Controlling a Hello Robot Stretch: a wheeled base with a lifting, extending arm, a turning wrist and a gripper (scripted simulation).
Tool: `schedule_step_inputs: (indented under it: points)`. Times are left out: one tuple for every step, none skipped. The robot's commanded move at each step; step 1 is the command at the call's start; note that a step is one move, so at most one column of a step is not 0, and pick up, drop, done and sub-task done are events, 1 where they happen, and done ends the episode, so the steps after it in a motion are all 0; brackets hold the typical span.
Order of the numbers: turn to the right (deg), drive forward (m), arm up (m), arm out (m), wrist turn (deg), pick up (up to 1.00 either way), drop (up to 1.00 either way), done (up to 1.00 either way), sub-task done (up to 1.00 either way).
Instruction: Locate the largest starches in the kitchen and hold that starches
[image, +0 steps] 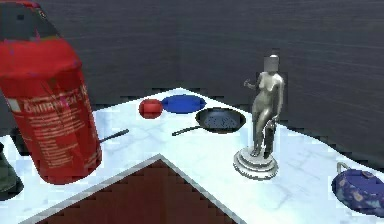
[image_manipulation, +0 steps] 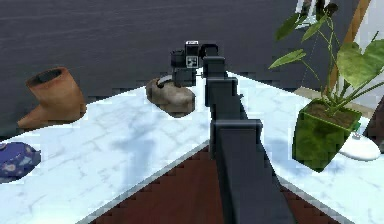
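Note:
A brown rounded lump (image_manipulation: 170, 95), like a loaf or a potato, lies on the white marble counter (image_manipulation: 130, 140) in the arm side view, near its far edge. The dark arm bar (image_manipulation: 235, 140) rises from the bottom edge toward it. At the bar's far end stand the white marked squares (image_manipulation: 192, 50), with my gripper (image_manipulation: 178, 72) just left of them, right at the brown lump. I cannot tell whether the gripper holds anything.
Arm side view: a terracotta jug (image_manipulation: 55, 95) at left, a blue patterned thing (image_manipulation: 14, 160) at the left edge, a potted plant (image_manipulation: 325, 130) at right. Forward view: a red extinguisher (image: 50, 90), a silver statue (image: 263, 110), a black pan (image: 220, 120), a blue plate (image: 183, 103), a small red thing (image: 150, 108).

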Motion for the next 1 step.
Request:
schedule_step_inputs:
  points:
    - [0.0, 0.00, -0.08, 0.00, 0.0, 0.00, 0.00, 0.00, 0.00]
